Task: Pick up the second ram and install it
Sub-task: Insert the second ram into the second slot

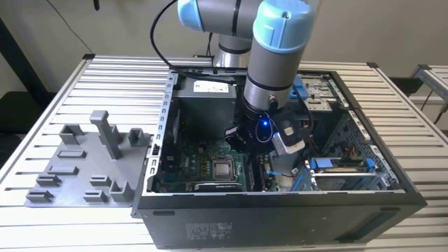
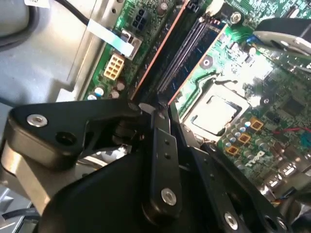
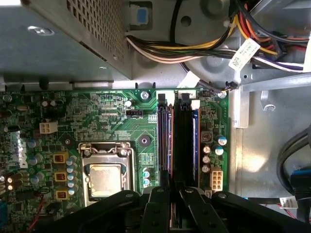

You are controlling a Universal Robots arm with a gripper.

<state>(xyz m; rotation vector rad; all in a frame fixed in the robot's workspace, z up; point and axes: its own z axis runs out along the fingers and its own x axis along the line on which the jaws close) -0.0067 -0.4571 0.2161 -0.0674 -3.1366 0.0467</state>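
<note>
- Black gripper low inside open dark computer case, over green motherboard.
- Jaws nearly closed, gripping edge of thin blue ram strip standing in slot beside square silver processor.
- Grey plastic tray on slatted counter.

A robotics lab: a slatted aluminium bench holds an opened computer case beneath a robot arm
</note>
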